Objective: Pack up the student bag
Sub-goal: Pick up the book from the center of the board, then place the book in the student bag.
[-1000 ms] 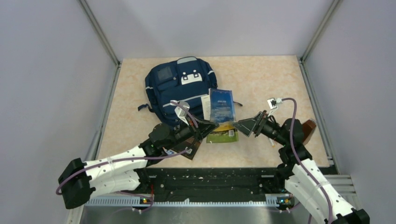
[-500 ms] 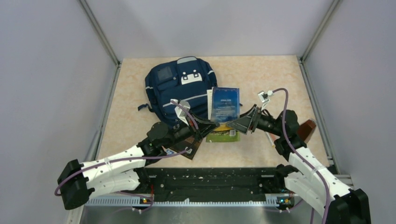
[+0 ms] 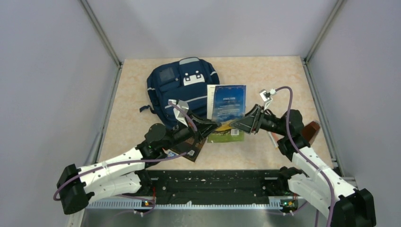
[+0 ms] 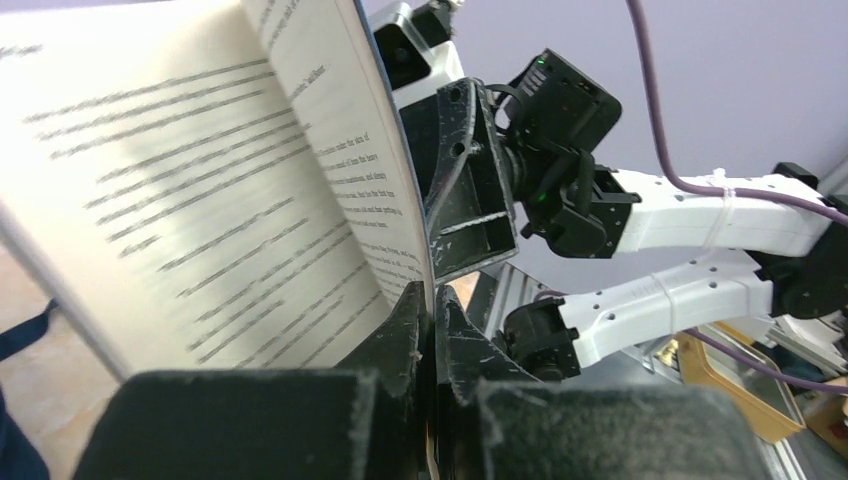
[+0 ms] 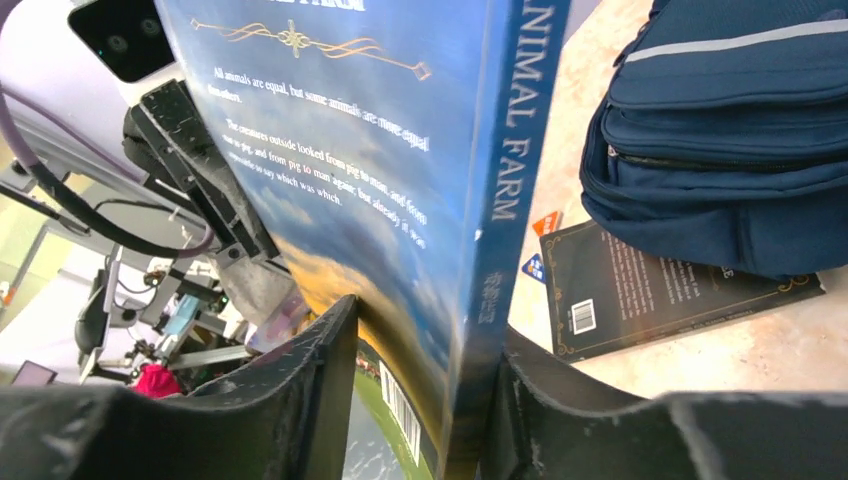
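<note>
The student bag (image 3: 182,87), a navy backpack, lies flat at the back of the table; its zipped side shows in the right wrist view (image 5: 720,150). A blue book (image 3: 228,104), spine reading ANIMAL FARM (image 5: 505,170), stands raised beside the bag's right edge. My left gripper (image 3: 211,126) is shut on a thin cover or leaf at the book's left edge, with printed pages (image 4: 200,180) fanned open above it. My right gripper (image 3: 242,125) is closing on the book from the right (image 5: 430,330), one finger on the back cover and the other against the spine.
A dark book (image 3: 188,149) with a barcode lies flat on the table under my left arm, partly tucked under the bag (image 5: 660,290). A brown object (image 3: 312,130) sits by the right wall behind my right arm. Grey walls enclose the table.
The right arm swung left to the book and its jaws narrowed onto the spine side. The book rose and tilted more upright. The left gripper stayed shut on it.
</note>
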Tool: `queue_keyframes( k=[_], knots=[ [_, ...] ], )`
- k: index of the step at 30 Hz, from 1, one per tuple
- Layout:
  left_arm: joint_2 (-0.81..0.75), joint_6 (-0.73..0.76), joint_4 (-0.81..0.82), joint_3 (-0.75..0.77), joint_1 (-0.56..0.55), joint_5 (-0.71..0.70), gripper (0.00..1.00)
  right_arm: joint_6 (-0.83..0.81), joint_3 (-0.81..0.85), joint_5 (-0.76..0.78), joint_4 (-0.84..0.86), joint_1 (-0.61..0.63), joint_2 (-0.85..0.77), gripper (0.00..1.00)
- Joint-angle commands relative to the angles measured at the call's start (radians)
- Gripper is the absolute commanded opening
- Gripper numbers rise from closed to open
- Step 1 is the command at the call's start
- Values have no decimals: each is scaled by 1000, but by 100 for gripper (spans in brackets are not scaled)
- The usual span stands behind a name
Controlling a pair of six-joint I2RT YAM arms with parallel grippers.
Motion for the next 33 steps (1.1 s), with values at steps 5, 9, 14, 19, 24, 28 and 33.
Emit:
queue_keyframes(
  k=[5,9,14,19,24,28,33],
  knots=[
    [-67,52,-117,50,-1,-114,0,26,0,23,108,22,-26,22],
    [-71,60,-216,69,1,-161,19,34,5,43,139,23,-34,0],
    [-64,181,-551,170,32,-355,70,-190,104,333,-313,22,-105,0],
    [34,264,-738,205,252,-232,76,-371,198,647,-697,-6,-111,0],
    [163,469,-741,237,285,-278,80,-406,181,687,-759,-53,-128,0],
    [260,595,-716,262,288,-328,74,-411,147,655,-763,-97,-152,0],
    [363,668,-713,296,289,-435,76,-411,115,617,-762,-121,-188,0]
  ],
)
